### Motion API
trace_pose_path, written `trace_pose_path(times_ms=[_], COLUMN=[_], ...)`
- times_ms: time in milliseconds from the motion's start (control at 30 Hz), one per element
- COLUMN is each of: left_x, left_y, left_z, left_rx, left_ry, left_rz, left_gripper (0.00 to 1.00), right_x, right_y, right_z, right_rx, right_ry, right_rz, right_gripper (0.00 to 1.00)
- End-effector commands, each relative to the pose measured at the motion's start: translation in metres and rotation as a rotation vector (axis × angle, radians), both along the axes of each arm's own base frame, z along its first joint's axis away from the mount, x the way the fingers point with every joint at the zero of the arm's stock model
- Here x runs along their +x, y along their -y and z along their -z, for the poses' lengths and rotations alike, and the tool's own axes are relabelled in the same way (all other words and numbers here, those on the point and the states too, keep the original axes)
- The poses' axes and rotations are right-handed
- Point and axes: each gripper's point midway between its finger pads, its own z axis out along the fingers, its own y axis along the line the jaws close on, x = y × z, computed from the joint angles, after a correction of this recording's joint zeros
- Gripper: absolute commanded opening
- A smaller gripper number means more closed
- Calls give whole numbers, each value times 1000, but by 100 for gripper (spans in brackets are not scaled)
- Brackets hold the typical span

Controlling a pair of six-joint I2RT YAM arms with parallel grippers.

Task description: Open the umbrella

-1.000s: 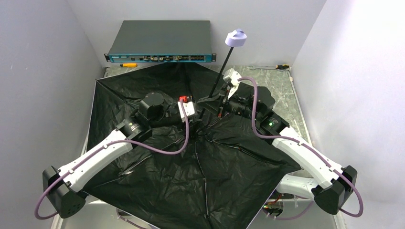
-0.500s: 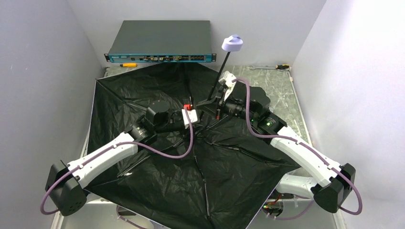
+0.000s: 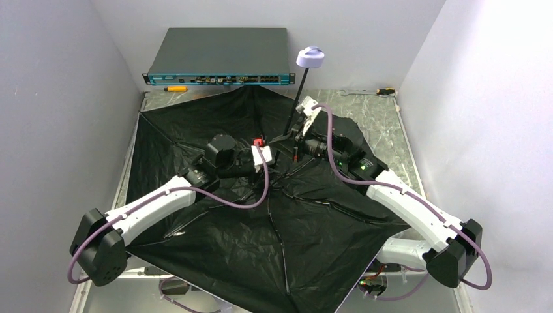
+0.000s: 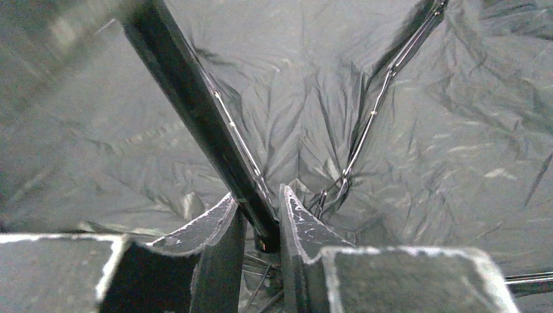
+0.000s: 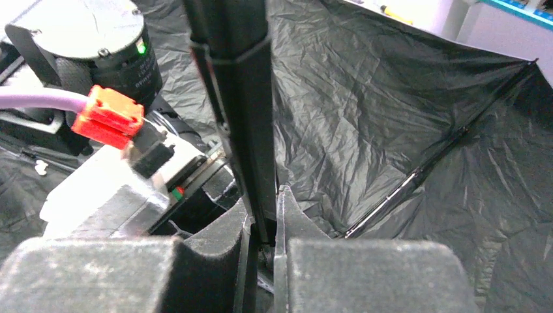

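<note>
The umbrella (image 3: 215, 254) lies upside down on the table (image 3: 385, 127) with its canopy spread wide. The black lining faces up and covers the surface from the centre out to 6, 8 and 4 o'clock in the top view. Thin ribs (image 3: 280, 251) fan out from the hub near the middle. Its black shaft (image 3: 300, 94) leans up from the hub toward 12 o'clock and ends in the pale lilac knob handle (image 3: 310, 57). Both arms reach in over the lining and meet at the foot of the shaft. The left gripper (image 4: 261, 218) comes in from 8 o'clock and is clamped on the shaft low down, one finger (image 4: 218, 228) pressed to each side of it. The right gripper (image 5: 264, 218) comes in from 4 o'clock and is likewise closed on the shaft, its jaws nearly together around the square black tube. In the right wrist view the left arm's orange plug (image 5: 107, 116) sits just beside it at 9 o'clock. A dark rack unit (image 3: 218, 55) sits at the back edge at 11 o'clock, with a yellow-handled screwdriver (image 3: 175, 88) below it. Another screwdriver (image 3: 385, 91) lies at 1 o'clock.
</note>
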Motion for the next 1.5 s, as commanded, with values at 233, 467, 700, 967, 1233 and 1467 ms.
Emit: trace_pose_path(times_ms=[233, 467, 700, 967, 1233, 1467], left_x=[-1, -2, -4, 4, 4, -2], left_y=[-37, -51, -32, -16, -10, -10], left_z=[48, 96, 58, -7, -38, -39], left_rx=[57, 232, 92, -75, -179, -167], left_ry=[-214, -310, -305, -282, -331, -298], left_rz=[-112, -143, -95, -73, -53, -15], left_gripper=[10, 24, 0, 0, 0, 0], right_x=[-19, -12, -3, 14, 26, 42], right_y=[29, 35, 36, 45, 57, 67], right_z=[-163, -187, -181, -160, -141, -179], right_rx=[410, 435, 431, 398, 407, 514], right_ry=[311, 386, 363, 313, 272, 317], right_rz=[57, 109, 145, 235, 333, 425], right_gripper=[0, 0, 4, 73, 91, 83])
